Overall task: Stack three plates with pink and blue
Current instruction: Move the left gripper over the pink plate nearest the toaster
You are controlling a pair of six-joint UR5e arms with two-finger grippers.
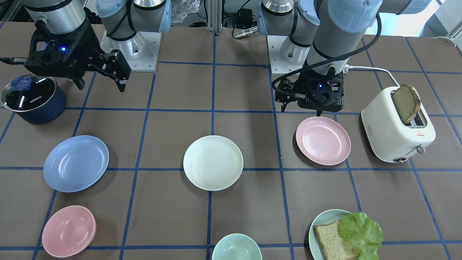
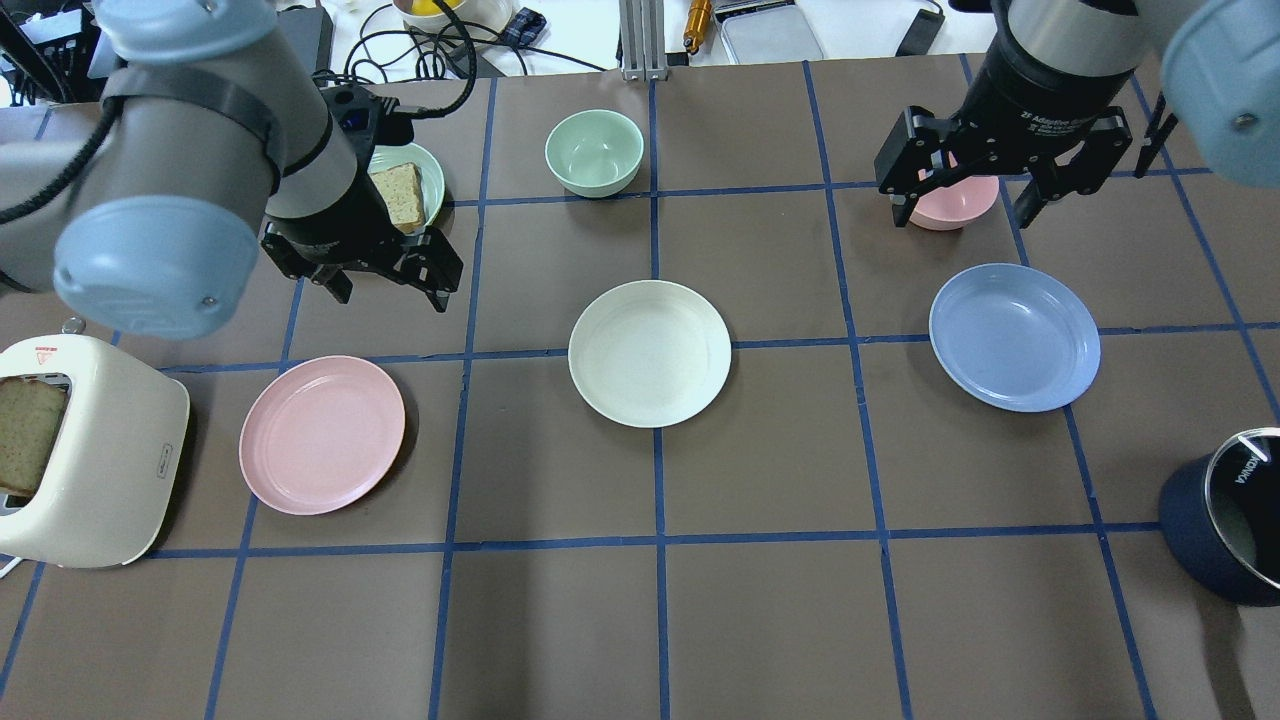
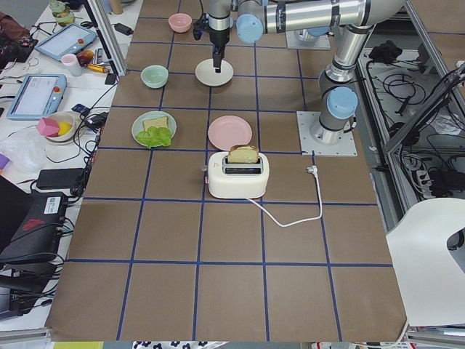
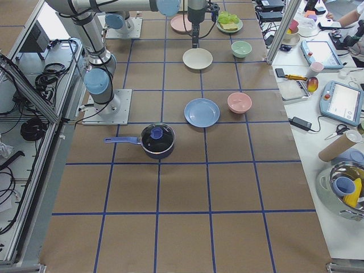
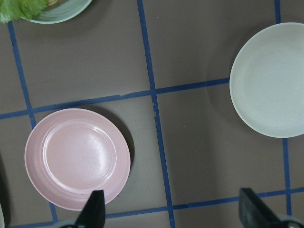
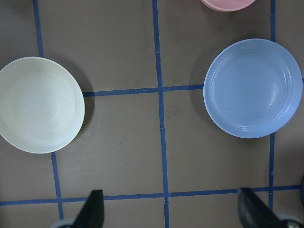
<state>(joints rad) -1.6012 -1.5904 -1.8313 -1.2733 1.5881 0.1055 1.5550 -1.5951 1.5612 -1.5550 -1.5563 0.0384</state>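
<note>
Three plates lie apart in a row on the brown table. The cream-white plate [image 2: 650, 352] is in the middle, the pale pink plate [image 2: 322, 434] on my left, and the light blue plate [image 2: 1014, 336] on my right. My left gripper [image 2: 388, 290] hovers open and empty just beyond the pink plate [image 5: 77, 158], whose edge sits by one fingertip [image 5: 95, 209]. My right gripper [image 2: 962, 215] hovers open and empty beyond the blue plate [image 6: 252, 88], over the table between it and the cream plate [image 6: 40, 104].
A white toaster [image 2: 80, 450] with a bread slice stands at my far left. A dark lidded pot [image 2: 1230, 510] sits at my right. A pink bowl [image 1: 68, 231], a mint bowl [image 1: 236, 247] and a mint plate [image 1: 321, 224] with bread and lettuce line the far side.
</note>
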